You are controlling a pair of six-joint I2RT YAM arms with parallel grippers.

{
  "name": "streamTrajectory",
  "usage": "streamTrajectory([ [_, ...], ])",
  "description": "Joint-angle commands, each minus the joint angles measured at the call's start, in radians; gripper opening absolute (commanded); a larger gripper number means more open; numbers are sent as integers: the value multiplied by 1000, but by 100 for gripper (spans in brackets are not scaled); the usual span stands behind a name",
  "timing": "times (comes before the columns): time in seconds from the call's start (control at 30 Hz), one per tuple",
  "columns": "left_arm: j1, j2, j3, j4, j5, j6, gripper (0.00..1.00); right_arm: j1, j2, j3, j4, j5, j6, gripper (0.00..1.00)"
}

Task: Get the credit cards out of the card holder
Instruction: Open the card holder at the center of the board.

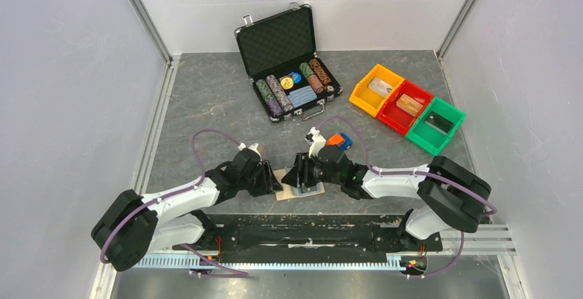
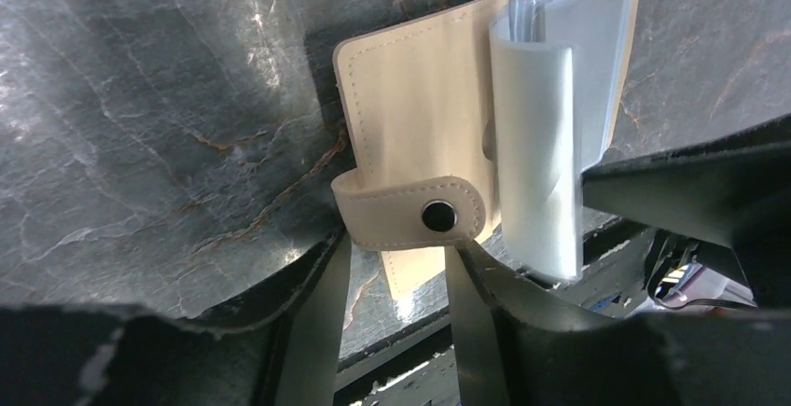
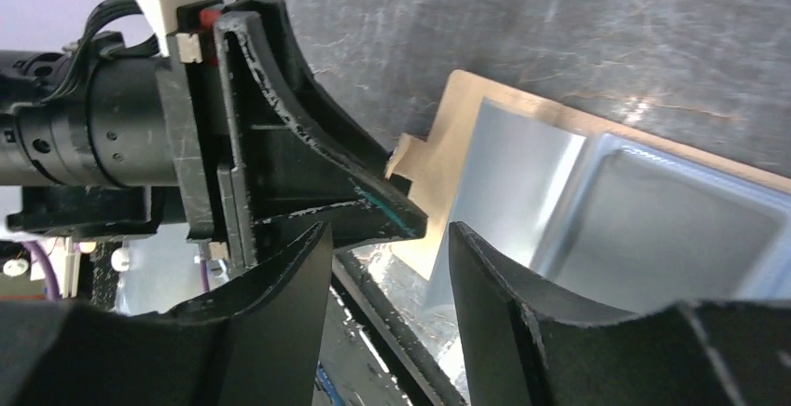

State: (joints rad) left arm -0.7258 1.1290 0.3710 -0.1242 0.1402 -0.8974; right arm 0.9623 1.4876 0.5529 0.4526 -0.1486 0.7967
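Observation:
The tan card holder (image 1: 283, 193) lies open on the grey table near the front edge, between both grippers. In the left wrist view its tan cover (image 2: 420, 107) and snap tab (image 2: 410, 210) show. A pale blue leaf (image 2: 536, 163) stands curled up from it, with flat grey-blue plastic sleeves (image 2: 588, 33) behind. My left gripper (image 2: 399, 247) is open, its tips at the two ends of the tab. My right gripper (image 3: 387, 238) is open and empty. Its right finger is beside the raised leaf (image 3: 504, 182), over the pale sleeves (image 3: 662, 229). The grippers (image 1: 273, 177) (image 1: 297, 175) almost touch.
An open black chip case (image 1: 287, 62) stands at the back. Yellow (image 1: 364, 96), red (image 1: 392, 117) and green (image 1: 423, 137) bins sit at the right. A small orange and blue object (image 1: 339, 141) lies behind the right gripper. The table's front edge is just beside the holder.

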Motion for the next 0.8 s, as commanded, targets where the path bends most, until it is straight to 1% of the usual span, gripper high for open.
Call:
streamTrajectory([
  [0.0, 2, -69, 17, -101, -65, -15, 53, 23, 21, 18, 95, -44, 17, 51],
  [0.1, 6, -149, 53, -227, -170, -19, 61, 24, 25, 6, 105, -43, 21, 51],
  [0.2, 9, -244, 79, -324, -241, -29, 64, 24, 25, 2, 109, -46, 13, 49],
  [0.37, 9, -348, 99, -349, -246, -44, 65, 24, 42, 17, 111, -61, 5, 48],
  [0.57, 9, -347, 127, -347, -228, -34, 70, 34, 91, 29, 151, -103, 16, 53],
  [0.77, 9, -303, 141, -317, -197, -6, 75, 35, 48, 27, 83, -75, -22, 56],
])
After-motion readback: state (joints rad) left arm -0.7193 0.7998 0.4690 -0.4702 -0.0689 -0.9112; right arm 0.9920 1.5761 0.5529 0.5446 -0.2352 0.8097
